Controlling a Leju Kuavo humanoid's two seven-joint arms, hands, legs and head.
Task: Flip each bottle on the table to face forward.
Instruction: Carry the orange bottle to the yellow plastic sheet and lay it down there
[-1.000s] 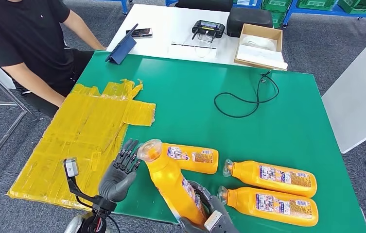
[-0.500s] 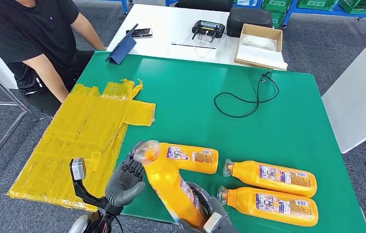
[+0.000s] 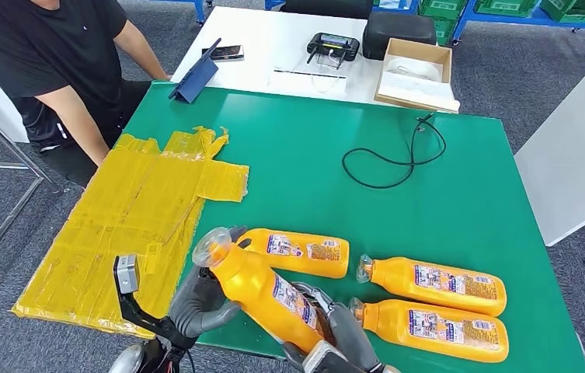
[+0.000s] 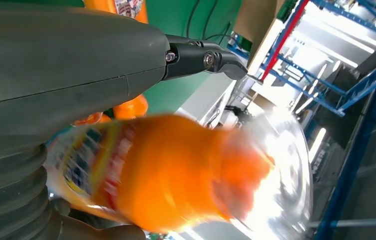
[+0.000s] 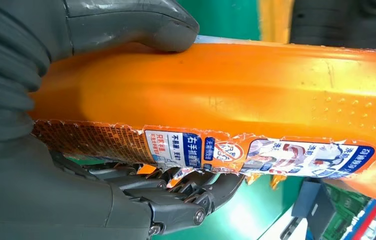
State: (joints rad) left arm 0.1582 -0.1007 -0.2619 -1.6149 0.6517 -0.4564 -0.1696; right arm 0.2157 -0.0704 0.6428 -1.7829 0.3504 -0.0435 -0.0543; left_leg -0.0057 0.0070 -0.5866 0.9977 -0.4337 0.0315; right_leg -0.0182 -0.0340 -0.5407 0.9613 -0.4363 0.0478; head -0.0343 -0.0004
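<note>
My right hand [image 3: 337,342] grips the lower end of an orange bottle [image 3: 262,289] and holds it tilted above the green table [image 3: 312,148], its clear cap [image 3: 211,248] up and to the left. The right wrist view shows the thumb [image 5: 131,22] over the bottle [image 5: 255,95] and the fingers under its label. My left hand [image 3: 198,301] is against the bottle's upper part from the left, one fingertip behind the neck. In the left wrist view the blurred bottle [image 4: 176,175] lies by the left hand [image 4: 66,65], whose finger is stretched out. Three more orange bottles [image 3: 298,252] [image 3: 433,286] [image 3: 429,330] lie flat, labels up.
A yellow taped sheet [image 3: 141,225] covers the table's left part. A black cable [image 3: 394,155] loops at the far right. A person [image 3: 48,70] sits at the far left corner. Beyond, a white table [image 3: 273,47] carries a cardboard box [image 3: 417,74], a controller [image 3: 332,47] and a phone [image 3: 225,52].
The held bottle has tipped further left and lower, its cap moving left. My left hand has moved in from beside the bottle to touch its upper part. The person has shifted.
</note>
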